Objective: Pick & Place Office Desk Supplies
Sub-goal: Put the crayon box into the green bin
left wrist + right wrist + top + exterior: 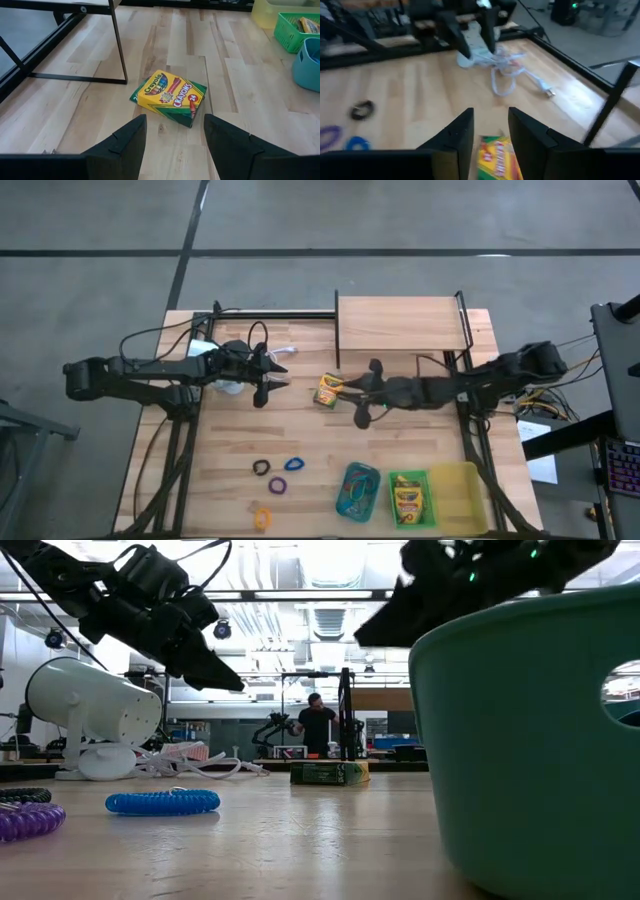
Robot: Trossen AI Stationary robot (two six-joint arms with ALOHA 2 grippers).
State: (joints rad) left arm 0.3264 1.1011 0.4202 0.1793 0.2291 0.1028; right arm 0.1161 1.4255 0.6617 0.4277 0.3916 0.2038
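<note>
Here a yellow-and-green crayon box (329,389) lies flat on the wooden table (300,430) near its middle, just in front of the low wooden shelf (400,325) at the far side. The right gripper (345,384) hovers at the box's right edge, its two dark fingers (455,137) spread with a gap between them and the box showing just past the tips; nothing is pinched. The left gripper (272,376) hangs to the left of the box, apart from it, its fingers (125,142) also spread and empty, pointing toward the box. Behind it, at the far left, stands the white lamp (225,370) with its white cord (512,75). Nearer the front edge lie thin loops: a black loop (261,468), a blue loop (294,464), a purple loop (277,486) and an orange loop (262,518). To the right along the near edge sit a teal tray (357,491), a green tray (408,500) holding another crayon box, and a yellow tray (456,495)
</note>
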